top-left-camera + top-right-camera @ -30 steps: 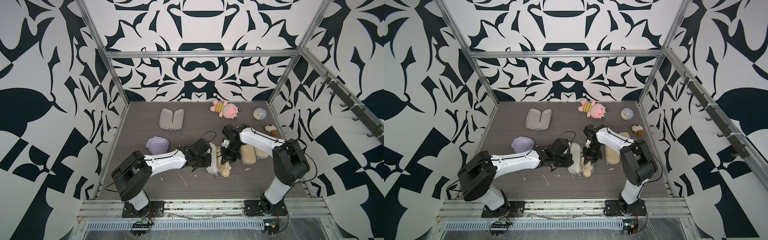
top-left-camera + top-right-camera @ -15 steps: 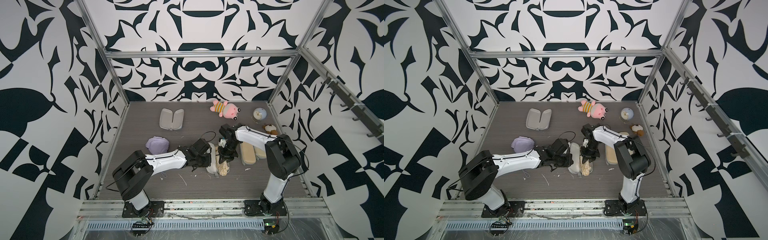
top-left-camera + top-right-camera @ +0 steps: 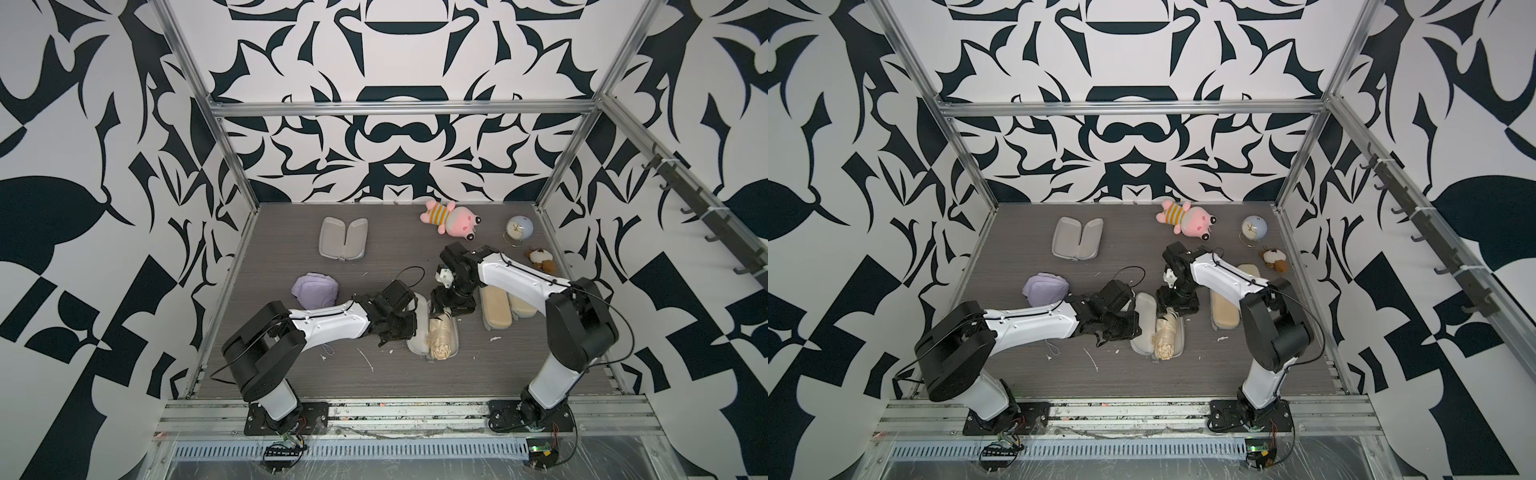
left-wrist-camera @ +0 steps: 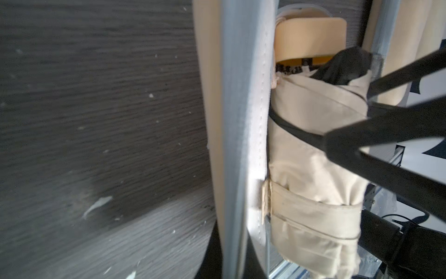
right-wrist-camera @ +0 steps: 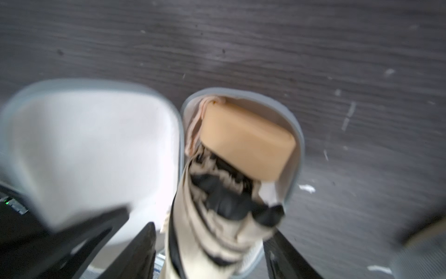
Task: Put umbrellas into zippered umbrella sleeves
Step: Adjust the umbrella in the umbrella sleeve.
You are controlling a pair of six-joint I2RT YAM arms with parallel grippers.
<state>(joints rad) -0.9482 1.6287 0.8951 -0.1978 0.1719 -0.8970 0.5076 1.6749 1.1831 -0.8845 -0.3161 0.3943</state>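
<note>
In both top views the left gripper [image 3: 409,329] [image 3: 1134,328] lies low at the outer edge of the open sleeve [image 3: 420,316] [image 3: 1144,311], near the front of the grey floor [image 3: 291,374], with its jaws closed tight. The cream umbrella [image 3: 440,338] [image 3: 1165,338] rests in the sleeve's other half, and the right gripper [image 3: 445,309] [image 3: 1174,308] hangs over its far end. A beige sleeve [image 3: 495,308] lies just to the right. A grey sleeve [image 3: 343,239] is spread flat at the back, well apart from a pink plush toy [image 3: 451,219]. In the left wrist view the sleeve's rim [image 4: 241,145] runs edge-on away from the clamped jaws: beige outside, grey zip tape, white lining. The umbrella presses against that lining with its strap [image 4: 313,212] wrapped round it. Below the tan handle [image 4: 310,38] a dark band [image 4: 293,68] carries pale marks too blurred to read. The right gripper's black fingers [image 4: 386,135] reach across the fabric. The right wrist view is blurred. It shows the right gripper [image 5: 211,229] with jaws spread apart, one finger on each side of the umbrella and not pinching it. The handle [image 5: 248,145] sits in the rounded end of its half, beside the bare white-lined half [image 5: 96,145].
</note>
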